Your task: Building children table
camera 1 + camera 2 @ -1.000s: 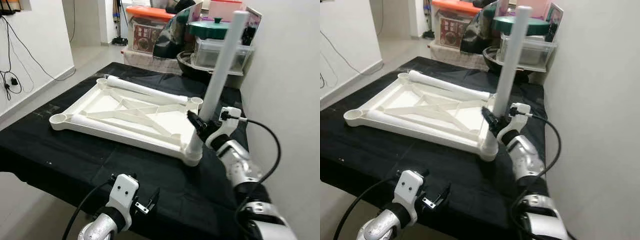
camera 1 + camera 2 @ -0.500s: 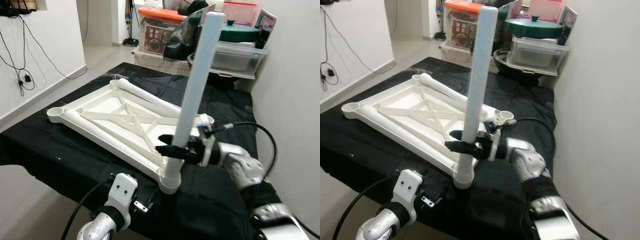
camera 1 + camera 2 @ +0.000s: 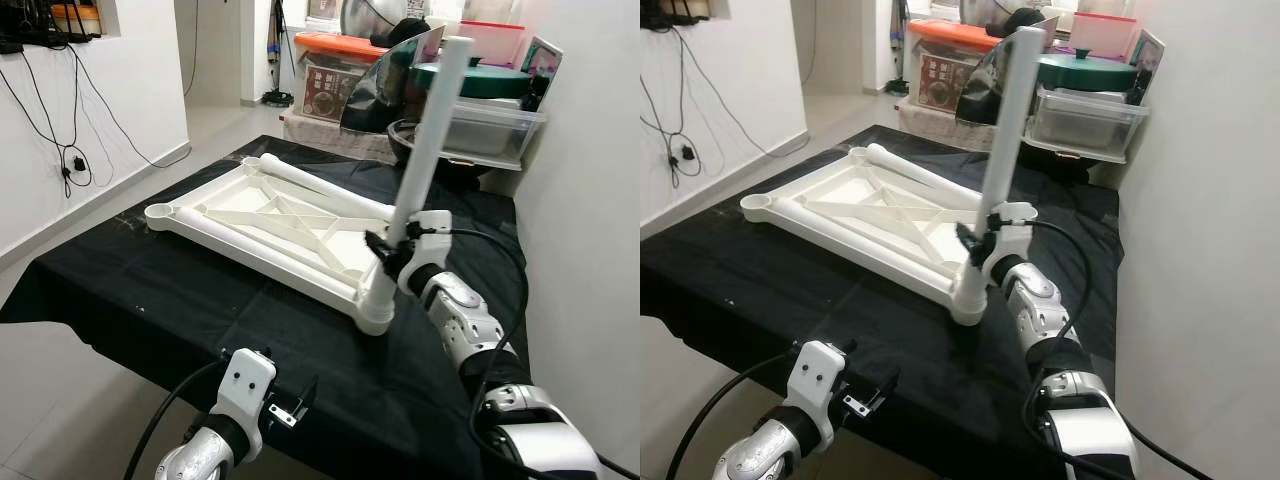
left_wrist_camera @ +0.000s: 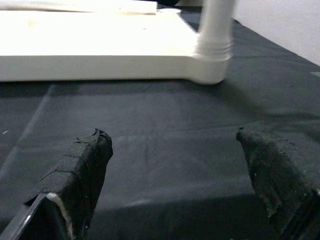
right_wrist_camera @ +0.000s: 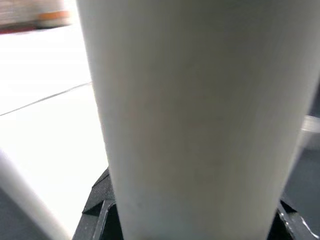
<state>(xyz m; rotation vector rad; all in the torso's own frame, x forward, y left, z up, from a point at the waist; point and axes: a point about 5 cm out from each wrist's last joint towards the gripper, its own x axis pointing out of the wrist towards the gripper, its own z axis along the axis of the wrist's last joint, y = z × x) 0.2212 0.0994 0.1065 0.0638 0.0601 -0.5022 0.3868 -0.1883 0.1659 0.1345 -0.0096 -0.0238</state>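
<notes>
Tabletop frame (image 3: pixel 270 225) upside down on black cloth (image 3: pixel 150 300); leg (image 3: pixel 420 170) upright in near corner socket, pinched by right gripper (image 3: pixel 385 250). Left gripper (image 4: pixel 175 170) spread wide, low before cloth's front edge.

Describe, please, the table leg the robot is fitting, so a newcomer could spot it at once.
Start at the black cloth-covered table, where a white plastic tabletop frame lies upside down. At its near right corner socket stands a white plastic tube leg, gripped low down by the right tool. It is upright, while another white leg lies flat along the frame's far edge.
</notes>
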